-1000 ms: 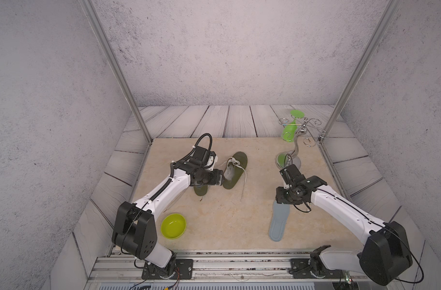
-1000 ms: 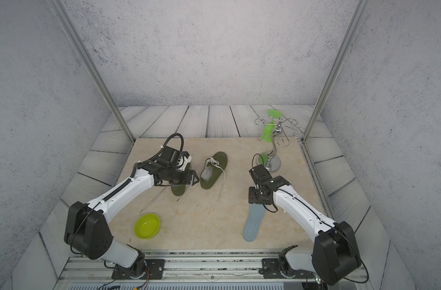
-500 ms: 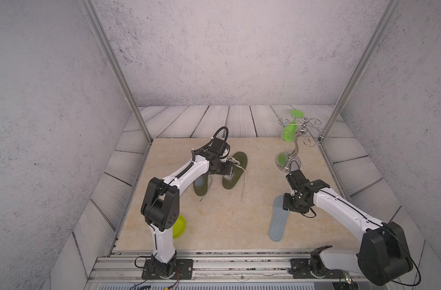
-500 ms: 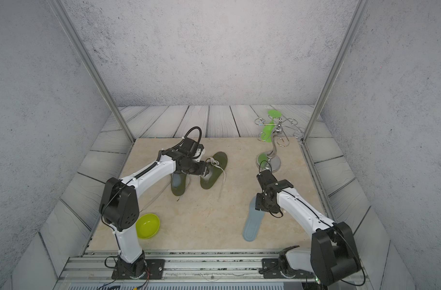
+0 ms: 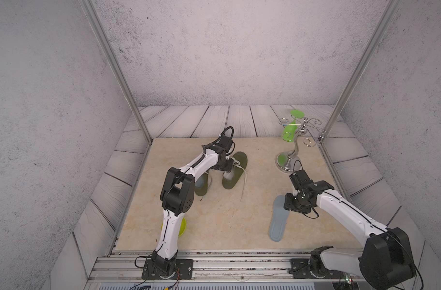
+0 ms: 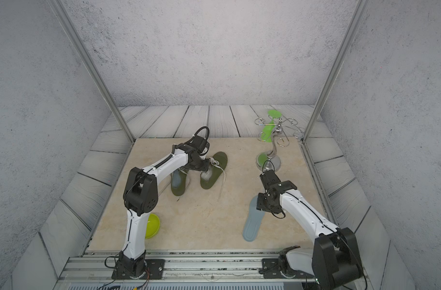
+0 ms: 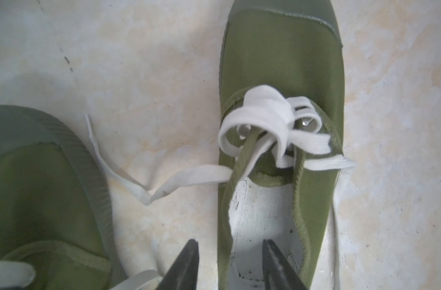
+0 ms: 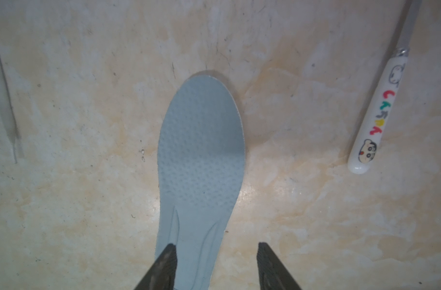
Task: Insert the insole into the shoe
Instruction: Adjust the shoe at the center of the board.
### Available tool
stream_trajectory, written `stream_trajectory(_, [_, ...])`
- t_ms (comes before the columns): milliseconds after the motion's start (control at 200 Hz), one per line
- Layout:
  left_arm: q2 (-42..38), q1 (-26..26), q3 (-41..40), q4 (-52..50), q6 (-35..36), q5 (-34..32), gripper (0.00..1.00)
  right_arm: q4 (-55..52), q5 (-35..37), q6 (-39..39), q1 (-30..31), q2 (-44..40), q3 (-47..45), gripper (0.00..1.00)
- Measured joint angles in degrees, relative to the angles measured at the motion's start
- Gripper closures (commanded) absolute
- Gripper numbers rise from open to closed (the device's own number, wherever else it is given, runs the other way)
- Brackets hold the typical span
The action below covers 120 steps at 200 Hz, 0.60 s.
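Left gripper [image 7: 228,242] had swung over the shoe [image 7: 282,62], jaws spread astride its collar; right gripper [image 8: 215,244] hung spread above the insole [image 5: 277,223], well apart from the shoe; pinching the collar firmly seemed wise.

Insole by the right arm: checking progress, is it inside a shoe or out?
Out. The insole lies flat on the table, beneath the open right hand, apart from the shoes.

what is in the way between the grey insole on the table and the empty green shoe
Nothing stands on the table between the insole and the empty shoe; only a loose lace trails there. At the shoe's mouth, the left gripper straddles the side wall, one finger inside the opening.
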Motion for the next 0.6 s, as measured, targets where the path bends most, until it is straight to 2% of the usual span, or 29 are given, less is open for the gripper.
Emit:
stream_trajectory(295, [5.09, 0.24, 6.36, -1.16, 0.02, 1.53, 1.00, 0.02, -1.16, -1.11, -1.03, -0.35, 0.00, 0.47])
stream_trajectory(475, [4.96, 1.11, 5.90, -0.81, -3.15, 5.33, 1.00, 0.07, -1.64, -1.42, -1.70, -1.70, -0.11, 0.46])
stream_trajectory(600, [2.32, 1.70, 1.09, 1.81, -6.84, 9.05, 1.00, 0.11, -2.21, -1.62, -2.10, -2.29, -0.46, 0.46])
